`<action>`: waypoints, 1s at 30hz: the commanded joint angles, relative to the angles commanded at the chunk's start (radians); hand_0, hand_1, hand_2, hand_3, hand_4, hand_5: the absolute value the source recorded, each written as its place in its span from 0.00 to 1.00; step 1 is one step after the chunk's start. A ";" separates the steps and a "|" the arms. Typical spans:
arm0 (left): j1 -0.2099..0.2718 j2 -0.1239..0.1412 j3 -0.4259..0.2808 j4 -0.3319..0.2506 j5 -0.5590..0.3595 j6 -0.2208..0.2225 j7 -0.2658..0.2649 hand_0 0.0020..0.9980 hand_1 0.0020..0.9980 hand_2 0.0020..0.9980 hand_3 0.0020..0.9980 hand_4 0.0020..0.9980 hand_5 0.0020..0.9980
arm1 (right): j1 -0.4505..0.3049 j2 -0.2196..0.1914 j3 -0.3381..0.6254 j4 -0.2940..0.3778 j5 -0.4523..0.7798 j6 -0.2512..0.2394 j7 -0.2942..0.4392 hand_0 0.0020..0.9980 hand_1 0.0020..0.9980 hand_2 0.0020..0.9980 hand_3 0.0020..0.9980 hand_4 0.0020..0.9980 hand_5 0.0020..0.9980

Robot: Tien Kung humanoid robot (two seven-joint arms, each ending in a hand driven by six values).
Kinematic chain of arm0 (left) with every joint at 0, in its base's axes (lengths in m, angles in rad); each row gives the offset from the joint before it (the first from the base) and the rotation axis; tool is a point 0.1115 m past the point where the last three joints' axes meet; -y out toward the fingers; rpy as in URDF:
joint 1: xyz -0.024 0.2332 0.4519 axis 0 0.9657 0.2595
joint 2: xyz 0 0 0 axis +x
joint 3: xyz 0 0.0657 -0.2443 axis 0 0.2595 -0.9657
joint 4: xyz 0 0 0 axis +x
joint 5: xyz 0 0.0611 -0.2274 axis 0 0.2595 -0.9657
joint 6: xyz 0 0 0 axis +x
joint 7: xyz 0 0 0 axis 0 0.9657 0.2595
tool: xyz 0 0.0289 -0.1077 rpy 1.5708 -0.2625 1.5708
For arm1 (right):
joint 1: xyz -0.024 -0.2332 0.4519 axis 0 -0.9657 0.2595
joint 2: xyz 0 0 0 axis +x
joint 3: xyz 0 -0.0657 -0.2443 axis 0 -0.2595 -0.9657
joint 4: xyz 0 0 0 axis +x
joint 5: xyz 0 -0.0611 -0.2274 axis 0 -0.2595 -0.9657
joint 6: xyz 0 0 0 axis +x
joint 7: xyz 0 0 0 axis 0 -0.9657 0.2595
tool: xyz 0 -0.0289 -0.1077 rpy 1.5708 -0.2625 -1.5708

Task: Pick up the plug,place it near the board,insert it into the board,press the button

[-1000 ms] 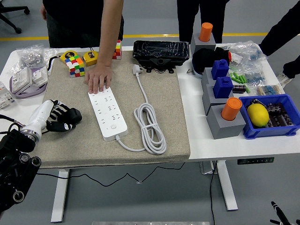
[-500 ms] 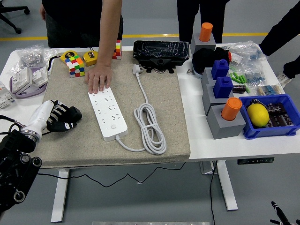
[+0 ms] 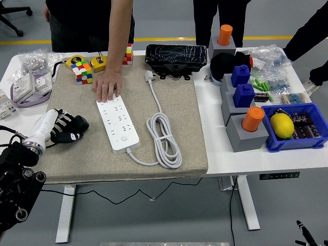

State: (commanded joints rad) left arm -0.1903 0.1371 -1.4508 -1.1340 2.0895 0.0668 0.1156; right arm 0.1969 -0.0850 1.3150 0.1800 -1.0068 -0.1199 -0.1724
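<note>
A white power strip (image 3: 119, 125) lies on the beige mat (image 3: 77, 159), its button (image 3: 123, 138) near the front end. Its white cord runs in a coil (image 3: 164, 139) up to the white plug (image 3: 149, 76), which lies loose at the mat's far edge. A person's hand (image 3: 108, 85) presses flat on the strip's far end. My left hand (image 3: 67, 128) rests on the mat to the left of the strip, fingers curled and holding nothing. My right hand is barely in view.
Rubik's cubes (image 3: 82, 71) and a yellow tape measure sit at the mat's back left. A black box (image 3: 176, 55) stands behind the plug. Grey blocks with blue and orange tops (image 3: 245, 123) and a blue bin (image 3: 299, 128) holding a lemon fill the right side.
My left hand has shifted slightly up and left on the mat. The person's hand stays on the strip.
</note>
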 joint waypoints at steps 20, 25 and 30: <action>-0.011 0.032 0.038 -0.146 -0.083 -0.063 0.013 0.34 0.44 0.40 0.50 0.60 0.00 | -0.001 0.000 -0.002 0.000 0.001 -0.002 -0.002 0.78 0.73 0.71 0.74 1.00 0.94; -0.039 0.072 0.101 -0.175 -0.149 -0.085 0.000 0.35 0.47 0.40 0.51 0.57 0.00 | 0.001 0.000 -0.002 0.000 0.002 -0.003 -0.002 0.78 0.73 0.71 0.73 1.00 0.94; -0.070 0.099 0.152 -0.183 -0.156 -0.089 0.000 0.35 0.48 0.40 0.50 0.55 0.00 | 0.002 0.001 -0.004 0.000 0.003 -0.003 -0.002 0.78 0.73 0.71 0.73 1.00 0.94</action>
State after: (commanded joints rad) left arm -0.2599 0.2365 -1.2983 -1.3165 1.9338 -0.0219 0.1155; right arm 0.1985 -0.0837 1.3114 0.1800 -1.0035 -0.1228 -0.1742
